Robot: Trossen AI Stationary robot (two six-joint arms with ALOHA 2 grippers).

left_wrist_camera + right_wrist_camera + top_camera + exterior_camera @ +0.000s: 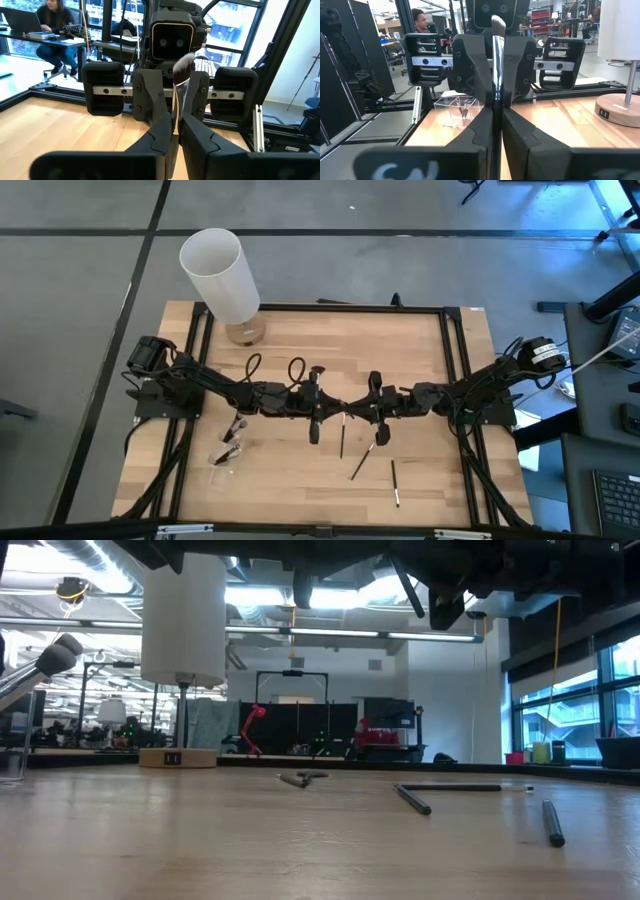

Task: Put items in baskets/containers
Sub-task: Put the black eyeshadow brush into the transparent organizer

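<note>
My two grippers meet fingertip to fingertip above the middle of the table, left gripper [332,406] and right gripper [360,408], both level and both shut on one makeup brush [183,66]. The brush stands upright between them, its pale bristle tip [498,22] on top and a silver ferrule below it. Three more dark brushes [341,438] [362,462] [395,482] lie flat on the wood nearer the front edge. The clear container [230,445] sits on the table's left near part with brushes inside [464,107]. My left gripper pinches the brush's thin handle [175,120] between its two fingers, coming in level from the table's left, fingers across the handle. The brush stands upright, clear of the table. My right gripper pinches the same handle [496,100] just below the ferrule, level from the table's right, fingers across it, bristle end above the fingers.
A tall white cylinder [222,275] on a tan base [243,332] stands at the far left corner. Black frame rails [455,360] run along the table's sides. People sit at desks in the room beyond.
</note>
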